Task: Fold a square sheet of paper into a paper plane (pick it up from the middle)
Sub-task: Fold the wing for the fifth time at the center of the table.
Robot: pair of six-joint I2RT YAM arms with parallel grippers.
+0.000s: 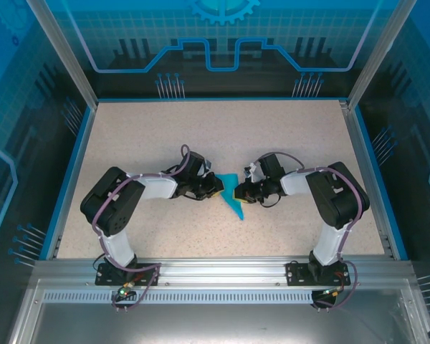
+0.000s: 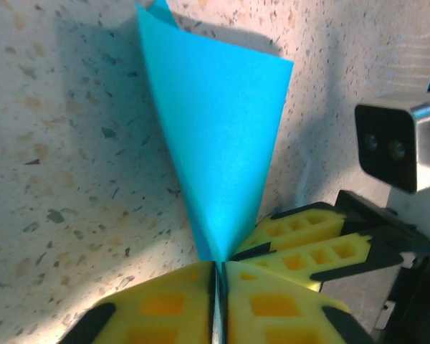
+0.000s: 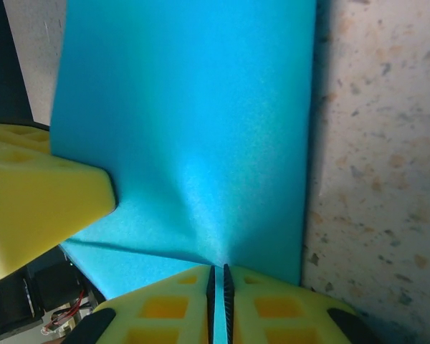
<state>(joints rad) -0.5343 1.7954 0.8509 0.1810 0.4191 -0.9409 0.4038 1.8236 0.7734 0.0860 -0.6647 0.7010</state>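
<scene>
Paper plane (image 1: 234,197) is pinched by both sets of jaws over the middle of the table (image 1: 201,129). My left gripper (image 2: 218,287) is clamped on the end where the teal paper narrows. My right gripper (image 3: 218,290) is closed on an edge of it (pads nearly meeting, just paper between). One pointed tip angles toward the near edge. Further out, both forearms lie low and face each other, the left arm (image 1: 140,190) and right arm (image 1: 322,188) bent sharply at the elbows.

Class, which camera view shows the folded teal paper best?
Left wrist: the folded teal paper shows nearly its whole tapered outline. Right wrist gives a close, cropped patch of it; top external shows it small.
</scene>
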